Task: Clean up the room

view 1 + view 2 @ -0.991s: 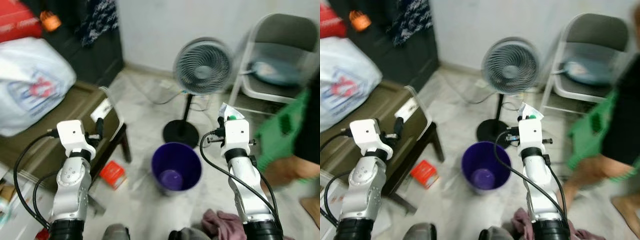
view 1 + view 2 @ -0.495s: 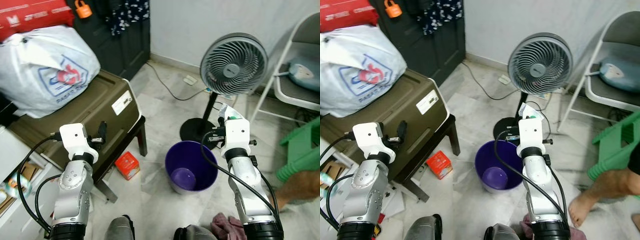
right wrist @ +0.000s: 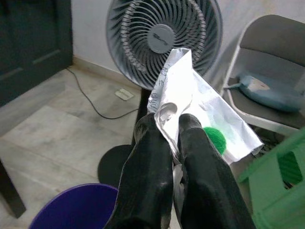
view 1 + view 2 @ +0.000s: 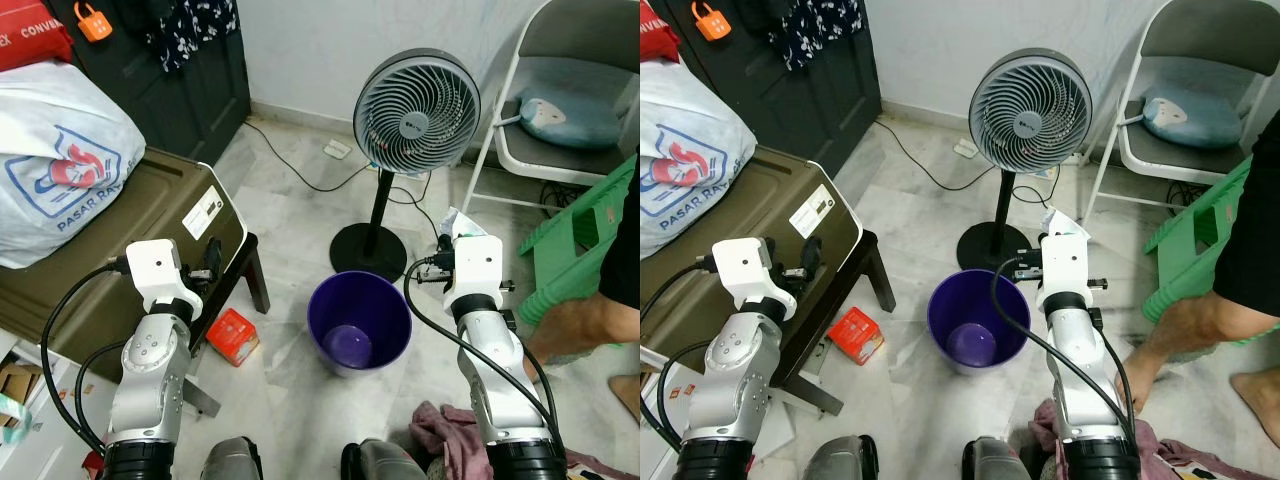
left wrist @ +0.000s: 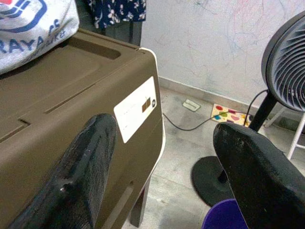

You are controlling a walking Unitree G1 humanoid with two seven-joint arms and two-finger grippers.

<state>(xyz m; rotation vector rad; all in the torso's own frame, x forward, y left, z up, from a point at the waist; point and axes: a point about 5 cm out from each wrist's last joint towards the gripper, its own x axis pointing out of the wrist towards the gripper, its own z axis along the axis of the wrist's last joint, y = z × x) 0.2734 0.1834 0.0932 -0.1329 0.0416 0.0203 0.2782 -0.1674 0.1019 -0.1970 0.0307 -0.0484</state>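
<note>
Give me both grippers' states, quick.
Left gripper: open, holding nothing.
Right gripper: shut on a crumpled wrapper.

You get even, soft indoor light in both head views, bright enough to read the print on the bag (image 4: pixel 60 170), and the frames are sharp. Shadows are faint; the darkest patch lies under the box (image 4: pixel 120 250). The pale floor (image 4: pixel 290 200) gives mild sheen, no hard glare. In your wrist views the near fingers (image 5: pixel 81 176) look soft, and the wrapper (image 3: pixel 190 100) is nearly blown out white.
</note>
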